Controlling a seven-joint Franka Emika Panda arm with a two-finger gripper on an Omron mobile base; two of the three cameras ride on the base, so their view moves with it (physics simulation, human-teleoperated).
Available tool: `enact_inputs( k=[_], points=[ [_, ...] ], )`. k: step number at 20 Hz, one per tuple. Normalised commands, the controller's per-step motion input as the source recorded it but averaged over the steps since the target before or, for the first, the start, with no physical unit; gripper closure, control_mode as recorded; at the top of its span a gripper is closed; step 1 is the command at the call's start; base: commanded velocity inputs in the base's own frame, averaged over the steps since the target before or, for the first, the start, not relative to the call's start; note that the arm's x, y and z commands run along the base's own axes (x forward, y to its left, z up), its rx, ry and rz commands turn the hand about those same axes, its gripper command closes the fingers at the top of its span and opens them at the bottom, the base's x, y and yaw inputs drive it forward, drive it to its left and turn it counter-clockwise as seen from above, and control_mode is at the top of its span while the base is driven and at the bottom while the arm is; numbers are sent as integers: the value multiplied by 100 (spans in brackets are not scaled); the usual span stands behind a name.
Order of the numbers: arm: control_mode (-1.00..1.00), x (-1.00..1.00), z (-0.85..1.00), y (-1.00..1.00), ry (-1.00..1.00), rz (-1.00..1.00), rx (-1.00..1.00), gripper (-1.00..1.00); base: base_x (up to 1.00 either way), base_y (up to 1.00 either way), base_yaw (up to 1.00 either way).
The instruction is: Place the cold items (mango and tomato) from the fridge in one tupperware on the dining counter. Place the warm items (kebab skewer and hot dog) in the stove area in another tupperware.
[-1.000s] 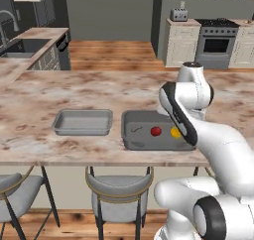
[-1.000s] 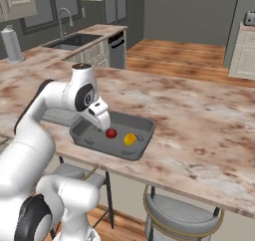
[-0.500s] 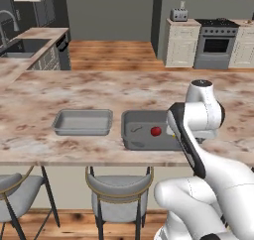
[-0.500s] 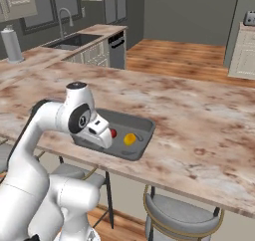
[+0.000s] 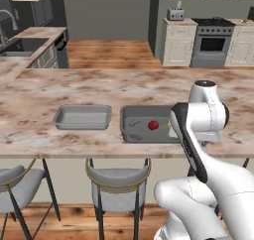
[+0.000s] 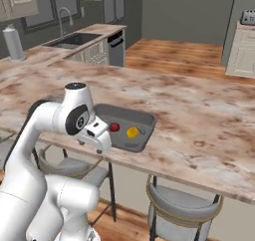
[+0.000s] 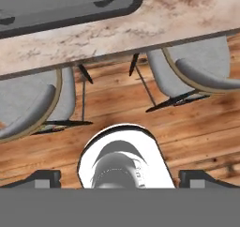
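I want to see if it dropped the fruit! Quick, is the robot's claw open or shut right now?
Claw: open, its two small dark tips spread far apart, holding nothing.

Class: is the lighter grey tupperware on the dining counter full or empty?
Empty. The lighter tupperware shows only its bare floor, while the tomato and mango lie in the darker tupperware beside it.

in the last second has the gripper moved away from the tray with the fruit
Yes. The gripper has pulled back from over the darker tray toward the near edge of the counter; the tomato and mango stay put.
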Motion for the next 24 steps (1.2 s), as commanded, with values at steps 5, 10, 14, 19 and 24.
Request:
enact_inputs(
  k=[5, 10, 14, 19, 24],
  points=[
    [100, 0, 0, 0, 0, 0, 0, -100, -97, -41, -9],
    [100, 0, 0, 0, 0, 0, 0, -100, -77, -100, -21],
    [100, 0, 0, 0, 0, 0, 0, -100, -28, -100, -39],
    [100, 0, 0, 0, 0, 0, 0, -100, 12, -100, -17],
    [100, 0, 0, 0, 0, 0, 0, -100, 6, -100, -12]
  ],
)
